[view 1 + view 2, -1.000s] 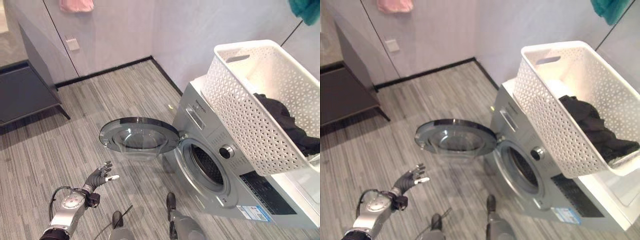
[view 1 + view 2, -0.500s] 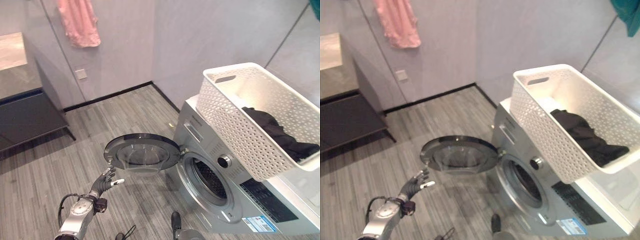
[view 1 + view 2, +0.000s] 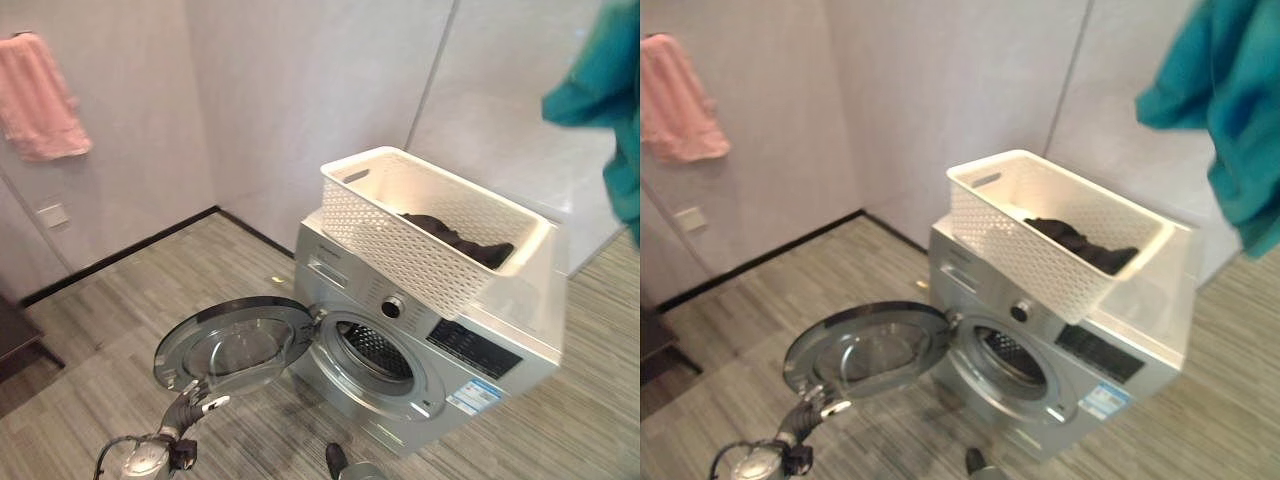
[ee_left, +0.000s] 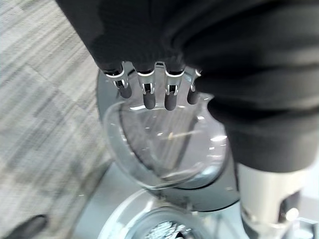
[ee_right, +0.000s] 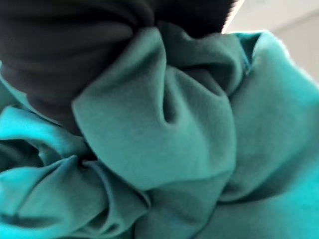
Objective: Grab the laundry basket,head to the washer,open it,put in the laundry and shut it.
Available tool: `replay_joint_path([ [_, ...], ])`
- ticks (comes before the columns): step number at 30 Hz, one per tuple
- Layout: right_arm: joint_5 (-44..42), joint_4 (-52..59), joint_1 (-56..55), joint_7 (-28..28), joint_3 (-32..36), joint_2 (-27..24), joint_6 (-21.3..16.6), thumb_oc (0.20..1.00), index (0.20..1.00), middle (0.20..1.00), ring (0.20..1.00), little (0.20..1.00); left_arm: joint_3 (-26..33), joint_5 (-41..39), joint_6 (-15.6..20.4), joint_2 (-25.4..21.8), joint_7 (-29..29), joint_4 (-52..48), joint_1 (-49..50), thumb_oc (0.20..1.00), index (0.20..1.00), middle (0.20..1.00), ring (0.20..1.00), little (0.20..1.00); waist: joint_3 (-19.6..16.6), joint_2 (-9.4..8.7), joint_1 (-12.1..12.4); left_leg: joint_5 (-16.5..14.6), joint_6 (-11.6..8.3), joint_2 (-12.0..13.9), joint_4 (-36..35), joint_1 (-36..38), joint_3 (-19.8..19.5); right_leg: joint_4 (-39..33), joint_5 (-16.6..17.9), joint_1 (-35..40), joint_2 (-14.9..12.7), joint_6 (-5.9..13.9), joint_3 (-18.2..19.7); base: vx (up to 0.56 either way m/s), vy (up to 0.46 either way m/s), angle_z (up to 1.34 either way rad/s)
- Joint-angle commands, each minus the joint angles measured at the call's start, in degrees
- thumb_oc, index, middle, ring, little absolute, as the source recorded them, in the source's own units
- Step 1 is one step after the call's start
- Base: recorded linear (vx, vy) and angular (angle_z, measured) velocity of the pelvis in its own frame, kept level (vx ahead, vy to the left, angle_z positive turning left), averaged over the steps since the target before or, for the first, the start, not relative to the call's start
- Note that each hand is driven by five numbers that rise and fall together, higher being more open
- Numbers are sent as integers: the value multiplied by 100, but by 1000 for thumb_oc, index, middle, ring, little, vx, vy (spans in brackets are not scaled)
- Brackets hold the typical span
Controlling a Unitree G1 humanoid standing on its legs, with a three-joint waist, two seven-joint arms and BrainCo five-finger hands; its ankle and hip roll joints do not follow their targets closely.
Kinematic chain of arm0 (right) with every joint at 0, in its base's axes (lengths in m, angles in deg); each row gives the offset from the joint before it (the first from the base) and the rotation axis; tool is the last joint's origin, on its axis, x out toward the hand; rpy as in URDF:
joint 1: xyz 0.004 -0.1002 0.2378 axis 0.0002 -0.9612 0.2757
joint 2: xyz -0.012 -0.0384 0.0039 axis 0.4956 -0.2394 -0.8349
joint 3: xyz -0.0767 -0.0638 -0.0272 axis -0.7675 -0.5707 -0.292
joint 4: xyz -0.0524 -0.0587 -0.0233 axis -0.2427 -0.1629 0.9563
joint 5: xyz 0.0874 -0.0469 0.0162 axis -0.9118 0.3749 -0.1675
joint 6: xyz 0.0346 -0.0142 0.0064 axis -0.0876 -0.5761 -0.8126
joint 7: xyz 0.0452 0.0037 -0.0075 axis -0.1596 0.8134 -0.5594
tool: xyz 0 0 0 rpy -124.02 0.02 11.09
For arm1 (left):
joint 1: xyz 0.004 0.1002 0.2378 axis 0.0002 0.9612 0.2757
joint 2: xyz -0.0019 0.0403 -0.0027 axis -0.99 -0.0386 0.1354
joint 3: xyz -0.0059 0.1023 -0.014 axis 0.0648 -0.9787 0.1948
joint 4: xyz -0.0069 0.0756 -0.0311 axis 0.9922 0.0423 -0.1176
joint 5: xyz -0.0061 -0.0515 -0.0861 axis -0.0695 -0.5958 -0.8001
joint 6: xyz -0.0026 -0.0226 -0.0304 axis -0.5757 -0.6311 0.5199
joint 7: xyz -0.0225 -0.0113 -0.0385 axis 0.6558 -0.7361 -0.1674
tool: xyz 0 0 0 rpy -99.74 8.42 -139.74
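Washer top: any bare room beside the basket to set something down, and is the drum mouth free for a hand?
The white laundry basket covers most of the washer top; one bare strip lies at its far right end. The drum opening is unobstructed, door swung wide, left hand by the glass. The floor toward the wall is open.

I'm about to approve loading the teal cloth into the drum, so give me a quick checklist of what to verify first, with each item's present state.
1. Round glass washer door swung fully open: ok.
2. Drum opening free of obstruction: ok.
3. Teal cloth bunched against the right hand's dark cover; finger grip on it: ok.
4. Left hand clear of the drum, fingers straight, over the door: ok.
5. White perforated plastic laundry basket resting on the silver washer: ok.
6. Dark garment remaining in the basket, not yet loaded: not ok.
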Motion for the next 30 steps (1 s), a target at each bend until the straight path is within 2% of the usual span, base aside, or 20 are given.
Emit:
replay_joint_path([
  [1, -233, -287, -88, 496, 265, 388, -120, 200, 200, 200, 200, 200, 380, 244, 299, -41, -175, -310, -217, 1000, 1000, 1000, 1000, 1000, 381, 325, 16, -919, 593, 89, 422, -84, -351, 503, 790, -506, 40, 152, 71, -26, 120, -13],
  [2, -307, -200, -481, 658, 178, 980, -156, 200, 200, 200, 200, 200, 463, 260, 303, -22, -214, -276, -81, 1000, 1000, 1000, 1000, 1000, 383, 324, -52, -933, 632, 31, 346, 9, -237, 463, 828, -555, 81, 152, 146, -7, 89, -43],
  [3, -335, -167, -633, 778, 129, 1257, -159, 200, 200, 200, 200, 200, 527, 275, 307, 2, -243, -261, -20, 1000, 1000, 1000, 1000, 1000, 391, 321, -96, -936, 648, 1, 310, 49, -182, 445, 869, -578, 101, 152, 184, -1, 63, -64],
  [4, -334, -157, -637, 781, 131, 1267, -156, 200, 200, 200, 200, 200, 525, 275, 307, -3, -243, -263, -17, 1000, 1000, 1000, 1000, 1000, 391, 315, -89, -933, 648, -1, 306, 53, -178, 444, 870, -578, 102, 152, 189, 4, 35, -68],
  [7, -398, -121, -894, 1003, -220, 1949, -151, 200, 200, 200, 200, 200, 591, 279, 288, 91, -281, -252, 110, 1000, 1000, 1000, 1000, 1000, 419, 349, -192, -960, 690, -38, 265, 130, -79, 421, 901, -614, 133, 152, 200, 28, 58, -44],
  [8, -361, -130, -950, 1071, -278, 2081, -131, 200, 200, 200, 200, 200, 605, 284, 277, 100, -294, -236, 127, 1000, 1000, 1000, 1000, 1000, 402, 410, -187, -1095, 750, -53, 231, 191, -163, 403, 817, -589, 156, 152, 184, 81, 91, -15],
  [10, -270, -203, -1126, 1136, -271, 2231, -56, 200, 200, 200, 200, 200, 635, 280, 271, 107, -290, -218, 158, 1000, 1000, 1000, 1000, 1000, 416, 423, -250, -1108, 749, -51, 250, 211, -152, 416, 858, -597, 168, 152, 186, 39, 47, -16],
  [13, -328, -401, -1491, 1243, -442, 2795, 32, 200, 200, 200, 200, 200, 658, 197, 245, 122, -244, -262, 217, 1000, 1000, 1000, 1000, 1000, 437, 475, -299, -1096, 763, -48, 269, 199, -172, 448, 879, -600, 170, 152, 167, -18, 19, 7],
  [17, -881, -812, -1764, 1594, -1502, 3622, 15, 200, 200, 200, 200, 200, 666, 12, 203, 160, -144, -153, 239, 1000, 1000, 1000, 1000, 1000, 441, 448, -333, -1065, 783, -65, 255, 214, -156, 547, 855, -637, 196, 152, 154, -21, 11, 3],
  [18, -1488, -1422, -1600, 1756, -2343, 3864, 24, 200, 200, 200, 200, 200, 582, -61, 196, 184, -87, -126, 197, 1000, 1000, 1000, 1000, 1000, 488, 443, -306, -1068, 788, -76, 264, 247, -100, 597, 858, -663, 217, 152, 160, -17, 13, -8],
  [19, -1830, -1755, -1476, 1849, -2722, 3904, 23, 200, 200, 200, 200, 200, 534, -106, 194, 175, -49, -87, 149, 1000, 1000, 1000, 1000, 1000, 532, 442, -285, -1069, 787, -86, 275, 263, -62, 605, 851, -677, 215, 152, 152, -11, 20, -21],
  [20, -2515, -2533, -1186, 1951, -3442, 4101, 25, 200, 200, 200, 200, 200, 425, -179, 194, 188, 24, -92, 93, 1000, 1000, 1000, 1000, 1000, 614, 451, -185, -1063, 772, -106, 299, 297, -14, 592, 821, -671, 179, 152, 98, -1, 19, -29],
  [21, -2800, -2883, -1076, 1994, -3734, 4247, 63, 200, 200, 200, 200, 200, 367, -190, 195, 216, 66, -84, 66, 1000, 1000, 1000, 1000, 1000, 643, 475, -120, -1056, 756, -114, 298, 314, -9, 578, 809, -667, 151, 152, 43, 3, 9, -28],
  [22, -2817, -2933, -1044, 1986, -3752, 4236, 32, 200, 200, 200, 200, 200, 377, -192, 196, 210, 68, -81, 60, 1000, 1000, 1000, 1000, 1000, 657, 463, -127, -1055, 755, -115, 296, 322, -10, 577, 809, -659, 150, 152, 43, 6, -3, -13],
  [24, -3495, -3878, -745, 2068, -4388, 4531, 58, 200, 200, 200, 200, 200, 250, -234, 241, 253, 203, -151, -16, 1000, 1000, 1000, 1000, 1000, 749, 522, 82, -1013, 699, -144, 282, 328, -58, 489, 821, -613, 14, 152, -217, 4, -11, 2],
  [25, -3504, -3903, -728, 2067, -4398, 4530, 41, 200, 200, 200, 200, 200, 257, -234, 240, 247, 204, -152, -18, 1000, 1000, 1000, 1000, 1000, 746, 505, 77, -994, 694, -153, 276, 322, -57, 481, 831, -618, 5, 152, -213, -64, -101, 5],
  [26, -3748, -4221, -659, 2150, -4657, 4634, 47, 200, 200, 200, 200, 200, 234, -273, 261, 239, 252, -244, -11, 1000, 1000, 1000, 1000, 1000, 787, 460, 174, -789, 605, -199, 277, 226, -22, 420, 958, -635, -124, 152, -322, -73, -86, 11],
  [30, -3960, -4681, -500, 2179, -4936, 4711, 24, 200, 200, 200, 200, 200, 217, -372, 301, 206, 292, -349, 12, 1000, 1000, 1000, 1000, 1000, 859, 538, 289, -744, 562, -231, 277, 129, -150, 386, 979, -635, -242, 152, -495, -7, -36, 19],
])
